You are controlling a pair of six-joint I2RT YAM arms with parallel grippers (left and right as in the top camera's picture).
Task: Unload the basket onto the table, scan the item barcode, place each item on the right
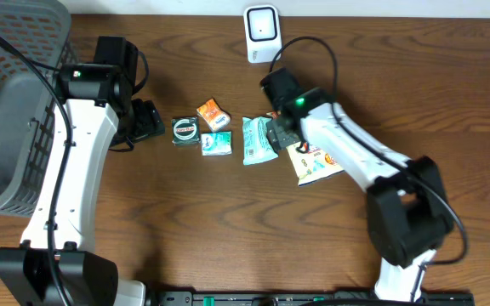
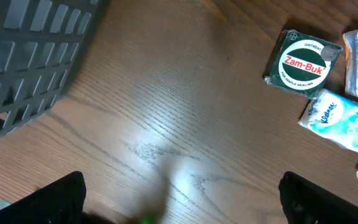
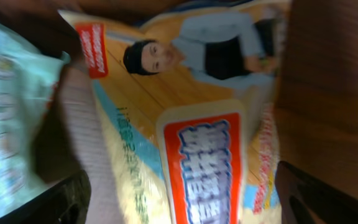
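One yellow-and-white plastic snack packet [image 1: 317, 163] with a red label lies flat on the brown wooden table [image 1: 228, 229], right of centre. The right gripper [image 1: 281, 136] hangs low over the packet's left end, its arm reaching inward and its fingers [image 3: 64, 199] spread wide, gripping nothing. A mint-green foil pouch [image 1: 256, 140] lies just beside the packet. A white box-shaped scanner [image 1: 261, 32] stands at the far edge. The left gripper [image 2: 179, 202], likewise spread, hovers over bare wood between a grey plastic basket [image 1: 15, 102] and a green round-labelled tin [image 1: 185, 129].

Barcode scanner [image 1: 261, 32], grey basket [image 1: 15, 93] and packaged goods [image 1: 216, 143] suggest a shop checkout.
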